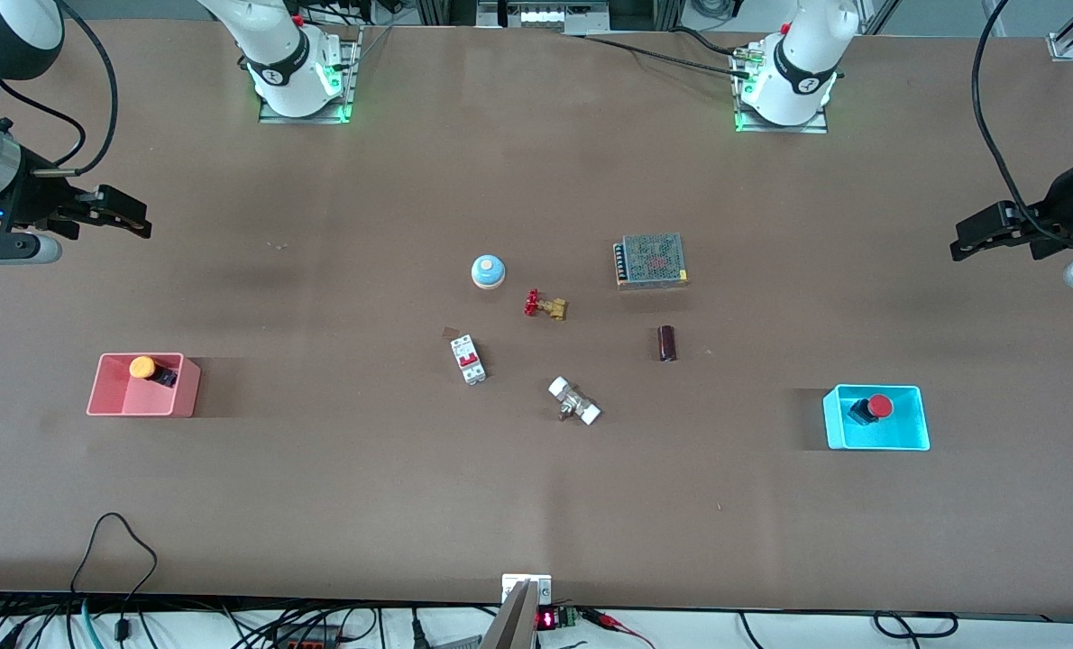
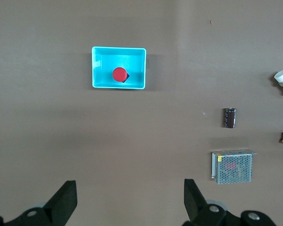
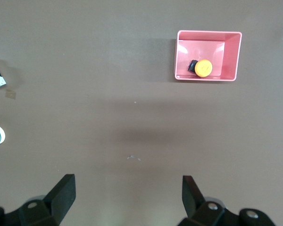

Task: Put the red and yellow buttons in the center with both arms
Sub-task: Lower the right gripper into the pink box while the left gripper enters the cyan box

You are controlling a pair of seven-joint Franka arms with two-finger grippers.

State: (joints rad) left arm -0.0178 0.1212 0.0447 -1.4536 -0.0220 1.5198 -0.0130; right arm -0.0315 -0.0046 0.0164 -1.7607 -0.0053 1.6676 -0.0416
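Note:
The yellow button [image 1: 144, 368] lies in a pink bin [image 1: 140, 401] toward the right arm's end of the table. It also shows in the right wrist view [image 3: 204, 68], in the pink bin [image 3: 231, 52]. The red button [image 1: 877, 406] sits in a cyan bin [image 1: 875, 444] toward the left arm's end, and shows in the left wrist view [image 2: 119, 74] in the cyan bin [image 2: 99, 70]. My right gripper [image 1: 140, 221] [image 3: 129, 197] is open and empty over bare tabletop. My left gripper [image 1: 960, 245] [image 2: 130, 202] is open and empty over bare tabletop.
In the middle of the table lie a light-blue bell [image 1: 489, 270], a brass valve with a red handle [image 1: 545, 306], a white circuit breaker [image 1: 468, 359], a white-capped fitting [image 1: 574, 401], a dark cylinder [image 1: 667, 343] and a mesh-covered power supply [image 1: 651, 260].

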